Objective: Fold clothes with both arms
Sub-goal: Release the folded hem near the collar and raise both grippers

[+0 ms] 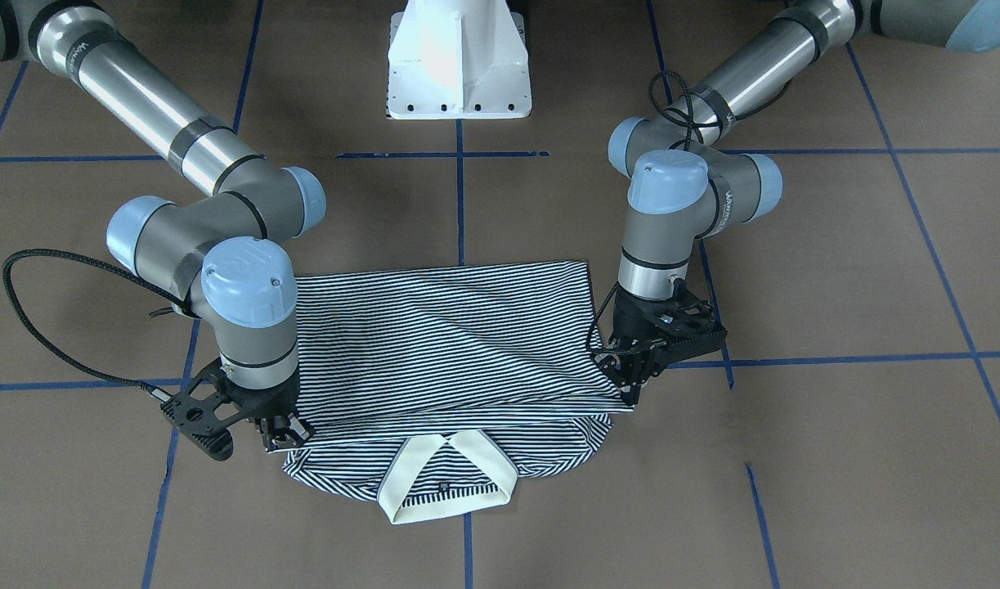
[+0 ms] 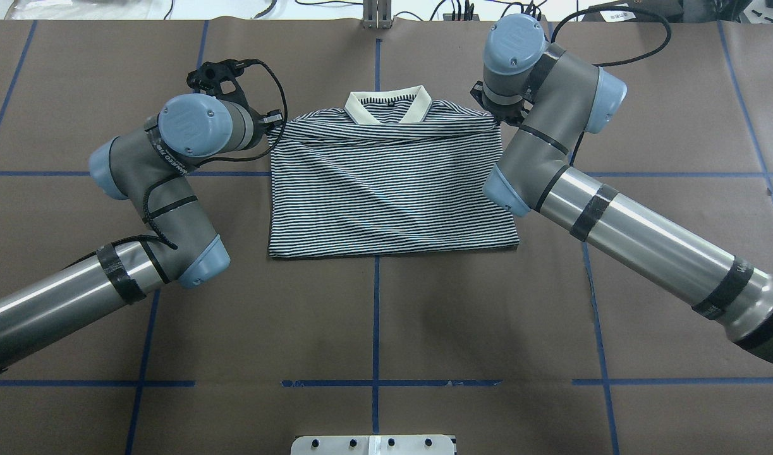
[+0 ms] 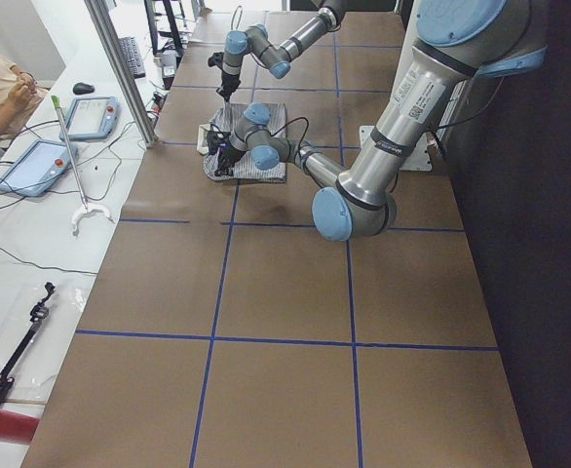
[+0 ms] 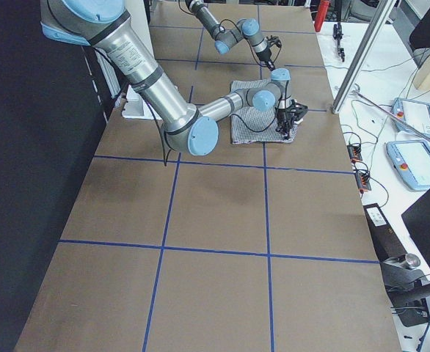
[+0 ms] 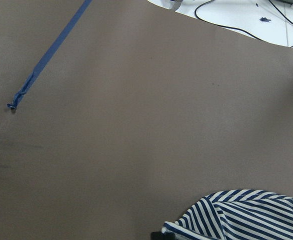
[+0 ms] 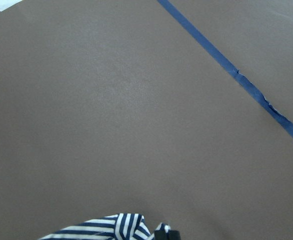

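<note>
At centre frame on the bench (image 1: 835,491), the polo shirt (image 1: 442,343) lies folded hem-to-shoulders; left gripper (image 1: 630,397) and right gripper (image 1: 283,438) each clench a hem corner in their fingers, so release and perhaps another fold look left to do

Seen from overhead, a finely striped navy-and-white polo shirt (image 2: 386,189) lies folded in half on the brown bench (image 2: 373,316). Its fold line is at 6 o'clock and its cream collar (image 2: 389,106) peeks out at 12 o'clock. The silver-grey, blue-capped left arm (image 2: 171,158) reaches the top layer's 10 o'clock corner. The matching right arm (image 2: 550,151) reaches the 2 o'clock corner. The black left gripper (image 1: 630,391) and right gripper (image 1: 285,433) each have their fingers pinched on striped fabric at those corners.
</note>
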Motion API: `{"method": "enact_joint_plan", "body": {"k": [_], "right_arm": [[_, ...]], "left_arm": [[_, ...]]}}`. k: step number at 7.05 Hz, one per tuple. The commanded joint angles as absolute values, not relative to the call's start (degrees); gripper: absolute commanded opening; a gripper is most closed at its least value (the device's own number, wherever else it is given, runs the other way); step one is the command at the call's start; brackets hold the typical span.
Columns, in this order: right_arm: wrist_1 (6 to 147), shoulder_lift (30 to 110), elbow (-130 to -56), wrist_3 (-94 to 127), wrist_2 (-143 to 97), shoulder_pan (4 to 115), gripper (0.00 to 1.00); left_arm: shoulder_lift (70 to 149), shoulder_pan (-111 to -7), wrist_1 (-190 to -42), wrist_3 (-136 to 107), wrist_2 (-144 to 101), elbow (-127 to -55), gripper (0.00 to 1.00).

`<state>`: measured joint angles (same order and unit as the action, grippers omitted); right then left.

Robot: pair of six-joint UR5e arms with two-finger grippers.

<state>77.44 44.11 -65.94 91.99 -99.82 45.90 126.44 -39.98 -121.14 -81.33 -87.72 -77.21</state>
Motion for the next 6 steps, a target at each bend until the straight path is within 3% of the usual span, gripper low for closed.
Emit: {"method": "enact_joint_plan", "body": {"k": [1,2,4,5,6], "right_arm": [[76.6,43.9,-65.6,91.9,-99.7,45.4,0.09],[75.5,44.0,-65.6,91.9,-99.4,44.7,0.13],[75.5,44.3,-65.5,92.2,-97.2,43.5,0.36],[75.4,44.2,-65.6,92.5,-97.1,43.6,0.43],[75.4,44.1,-66.1,92.4,-97.4,44.4,0.64]], "left_arm": [[127.5,-39.9,-122.1,-81.3,-87.7,-75.4,0.0],[127.5,-39.7,-122.1,-81.3,-87.8,-75.4,0.0],[127.0,-39.6,-125.7,-81.4,-87.9,-75.4,0.06],[126.7,-39.7,-127.0,-81.4,-88.0,-75.3,0.12],[126.7,-39.7,-127.0,-81.3,-88.1,-75.3,0.3]]}}
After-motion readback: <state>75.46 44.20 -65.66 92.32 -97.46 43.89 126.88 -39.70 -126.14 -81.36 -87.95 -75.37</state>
